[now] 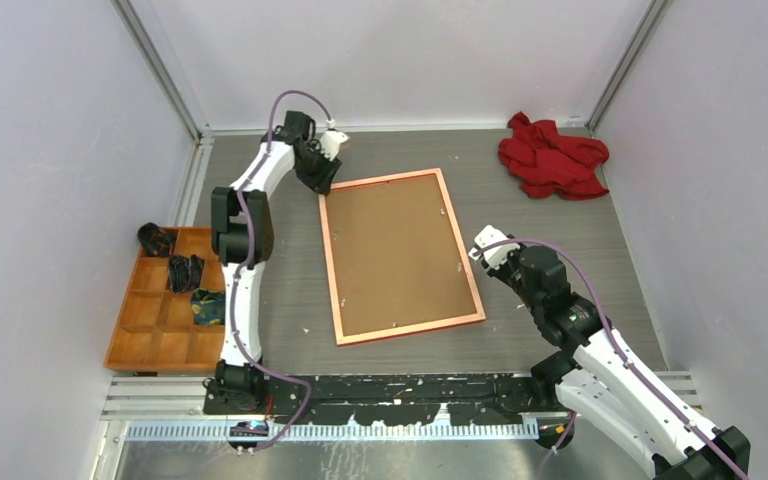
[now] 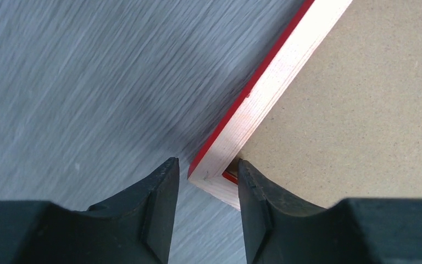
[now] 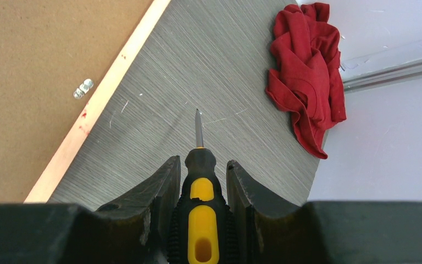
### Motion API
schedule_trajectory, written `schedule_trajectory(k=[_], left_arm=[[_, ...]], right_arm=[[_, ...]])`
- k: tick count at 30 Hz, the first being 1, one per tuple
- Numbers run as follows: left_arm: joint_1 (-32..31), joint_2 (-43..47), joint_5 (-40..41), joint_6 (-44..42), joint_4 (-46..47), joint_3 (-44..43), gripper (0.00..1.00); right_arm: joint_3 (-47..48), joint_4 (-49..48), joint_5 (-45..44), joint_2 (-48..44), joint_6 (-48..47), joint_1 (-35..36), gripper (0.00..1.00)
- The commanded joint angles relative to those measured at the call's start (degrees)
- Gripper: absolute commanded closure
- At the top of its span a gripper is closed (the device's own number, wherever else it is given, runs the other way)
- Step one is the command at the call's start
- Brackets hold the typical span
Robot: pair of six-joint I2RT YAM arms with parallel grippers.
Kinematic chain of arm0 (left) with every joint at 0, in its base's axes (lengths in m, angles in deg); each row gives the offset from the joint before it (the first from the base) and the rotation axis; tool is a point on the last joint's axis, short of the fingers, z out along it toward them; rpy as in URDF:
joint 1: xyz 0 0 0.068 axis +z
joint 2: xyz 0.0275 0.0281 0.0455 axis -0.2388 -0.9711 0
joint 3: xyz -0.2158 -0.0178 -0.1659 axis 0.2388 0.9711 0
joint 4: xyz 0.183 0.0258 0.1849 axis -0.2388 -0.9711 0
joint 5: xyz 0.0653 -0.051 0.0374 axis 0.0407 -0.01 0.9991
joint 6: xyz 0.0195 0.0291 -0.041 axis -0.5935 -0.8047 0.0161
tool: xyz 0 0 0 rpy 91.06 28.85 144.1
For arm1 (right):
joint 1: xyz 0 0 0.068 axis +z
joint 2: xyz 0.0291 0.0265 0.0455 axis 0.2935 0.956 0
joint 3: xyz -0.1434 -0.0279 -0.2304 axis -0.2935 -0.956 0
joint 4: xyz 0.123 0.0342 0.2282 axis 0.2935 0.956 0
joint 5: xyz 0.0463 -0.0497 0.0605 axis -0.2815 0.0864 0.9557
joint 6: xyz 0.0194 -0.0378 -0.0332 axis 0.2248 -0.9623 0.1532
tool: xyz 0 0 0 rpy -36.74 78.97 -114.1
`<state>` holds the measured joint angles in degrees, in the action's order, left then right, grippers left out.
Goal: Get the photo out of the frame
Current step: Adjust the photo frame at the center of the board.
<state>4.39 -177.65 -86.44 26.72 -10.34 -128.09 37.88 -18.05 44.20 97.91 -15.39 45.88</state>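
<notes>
Left wrist view: a corner of the frame [image 2: 264, 91] sits between the fingers of my left gripper [image 2: 206, 161], with the pale back rim facing up and the red edge on the outer side.
Left gripper, state: the jaws are part open and straddle that corner. The inner finger looks to touch the rim and the outer one stands just clear, so I count nothing as held.
Right gripper, state: the right gripper [image 3: 201, 160] is clamped on the black-and-yellow handle of a screwdriver [image 3: 200, 192], whose blade points ahead over bare table [image 3: 209, 66].
Frame, place: it lies face down. One rail runs ahead and to the right of the left gripper, and another lies just left of the screwdriver tip.
Backing board: the brown board [image 2: 362, 110] fills the frame, right beside the left gripper's inner finger.
Photo, place: I cannot see it; I judge it lies under the board, inside the frame.
Photo, handling: I judge it thin, light and limp, and easy to crease or mark. I would take it by an edge or corner and keep it flat.
Frame, handling: I judge it light and stiff with slim rails. I would steady it at a corner, where the left gripper is.
Board, handling: it looks stiff and flush, with little to grip. I expect its edge needs prying with the blade.
Red cloth [image 3: 307, 71]: ahead and to the right of the right gripper, well apart from the frame.
</notes>
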Motion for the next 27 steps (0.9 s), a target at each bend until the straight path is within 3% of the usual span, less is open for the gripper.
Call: schedule_trajectory(k=[1,5,9,17,22,27], left_arm=[[3.88,5.18,7.26,6.68,5.35,7.27,0.56],[5.61,9.00,9.02,14.05,6.31,11.43,0.57],[7.49,12.85,5.63,20.47,6.33,15.37,0.56],[7.67,22.92,4.01,22.19,9.10,20.08,0.38],[7.61,30.73,1.99,17.07,9.54,25.25,0.24],[7.59,39.79,-5.39,0.47,4.42,31.65,0.20]], right_arm=[[0.53,-2.35,0.01,-0.62,-0.49,0.36,0.99],[0.38,-2.22,0.27,-1.32,-0.49,0.31,0.99],[0.28,-2.21,0.53,-2.13,-0.62,0.36,0.99],[0.18,-2.29,0.33,-2.16,-0.71,0.67,0.99],[0.39,-2.56,-0.52,-1.87,-0.41,0.63,0.99],[0.44,-3.39,-1.11,-1.41,-0.10,0.20,0.99]])
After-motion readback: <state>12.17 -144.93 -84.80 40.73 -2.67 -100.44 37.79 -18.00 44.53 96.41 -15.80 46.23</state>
